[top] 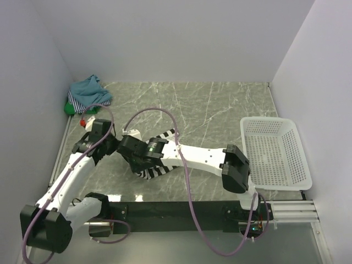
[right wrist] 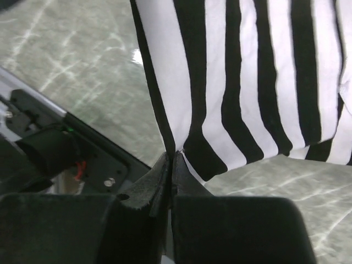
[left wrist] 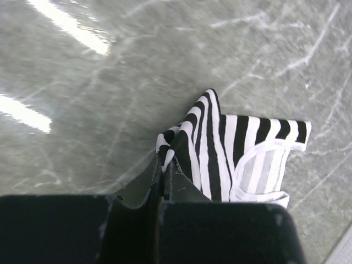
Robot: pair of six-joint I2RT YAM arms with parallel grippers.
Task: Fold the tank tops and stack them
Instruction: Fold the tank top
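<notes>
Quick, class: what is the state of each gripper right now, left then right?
Left gripper: closed, pinching the edge of the striped tank top.
Right gripper: closed, pinching the same top's hem.

The striped tank top (right wrist: 247, 82) is soft matt cloth. The worktop (left wrist: 110, 82) is smooth, glossy marbled stone; the basket (top: 273, 157) is white plastic lattice.

Soft, even overhead light leaves only faint shadows in the top view, white glare streaks cross the glossy grey-green marbled tabletop (left wrist: 181, 66) in the left wrist view, and both wrist views look slightly blurred.
</notes>
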